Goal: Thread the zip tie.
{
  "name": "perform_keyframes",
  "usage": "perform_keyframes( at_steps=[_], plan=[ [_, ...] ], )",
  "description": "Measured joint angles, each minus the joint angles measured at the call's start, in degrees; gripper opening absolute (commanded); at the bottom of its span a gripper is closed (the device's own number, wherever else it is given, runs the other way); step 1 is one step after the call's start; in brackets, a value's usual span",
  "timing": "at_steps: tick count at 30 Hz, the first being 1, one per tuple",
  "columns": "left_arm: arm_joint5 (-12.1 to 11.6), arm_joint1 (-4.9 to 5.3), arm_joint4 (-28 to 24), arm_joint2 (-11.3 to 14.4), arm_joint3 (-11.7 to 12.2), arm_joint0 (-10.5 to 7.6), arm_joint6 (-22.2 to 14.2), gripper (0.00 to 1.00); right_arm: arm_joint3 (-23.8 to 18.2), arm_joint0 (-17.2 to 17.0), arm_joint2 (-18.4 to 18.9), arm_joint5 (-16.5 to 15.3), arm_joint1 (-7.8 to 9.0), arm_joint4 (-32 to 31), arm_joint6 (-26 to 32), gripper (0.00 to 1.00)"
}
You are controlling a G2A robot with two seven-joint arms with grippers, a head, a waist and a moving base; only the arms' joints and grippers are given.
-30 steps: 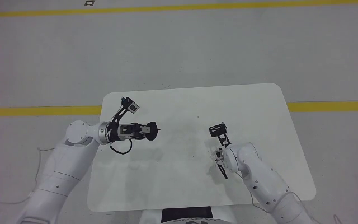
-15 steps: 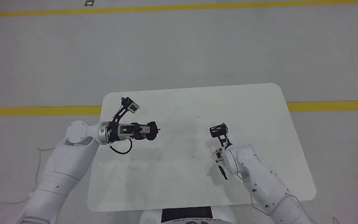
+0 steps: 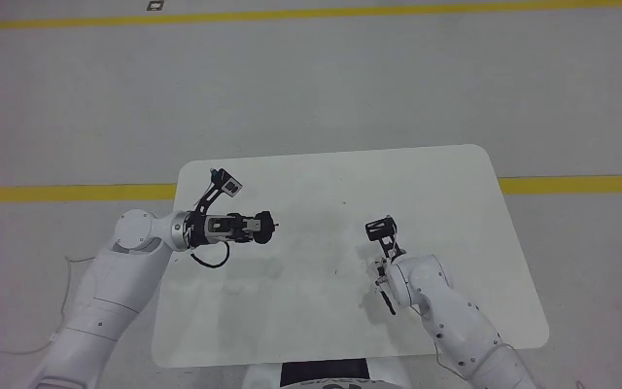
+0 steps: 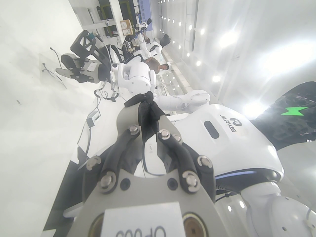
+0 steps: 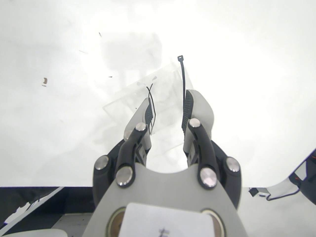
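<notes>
The right claw (image 5: 167,97) hangs spread over the table (image 5: 61,38), gripping nothing. Its tips point down at a clear plate (image 5: 123,99) that lies flat there. The zip tie (image 5: 183,75) lies just beside one fingertip (image 5: 188,97). It is a black strap that runs straight out along the plate's edge to a small square head at its far end. A thinner black strand (image 5: 151,92) curves past the other fingertip, near two small holes in the plate. It cannot be told whether this is another tie or whether it passes through a hole.

The left claw (image 4: 146,104) is pressed together and held level over the table, well apart from the plate. Whether anything is nipped between its pads cannot be told.

The tie looks very light, thin and springy. It seems stiff enough along its length to push through a hole. It is also likely to flex, skate on the smooth plate and twist out of a loose pinch. Lying flat, it offers little to grab. The best hold is probably across the strap's flat faces, a little back from the tail, so the tip stays free to lead. The head should stay clear so the tail can enter it.
</notes>
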Motion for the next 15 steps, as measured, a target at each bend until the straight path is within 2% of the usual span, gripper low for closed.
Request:
perform_keyframes(
  at_steps=[7,12,15],
  plan=[
    [0.0,0.00,0.0,0.0,0.0,0.00,0.0,0.00,2.3,1.5,-0.7,0.7,-0.86,-0.8,0.7,0.24],
    [0.0,0.00,0.0,0.0,0.0,0.00,0.0,0.00,3.3,1.9,-0.5,0.7,-1.49,-0.9,0.8,0.15],
    [0.0,0.00,0.0,0.0,0.0,0.00,0.0,0.00,3.5,2.0,-0.4,0.7,-1.81,-1.0,0.8,0.13]
  ],
)
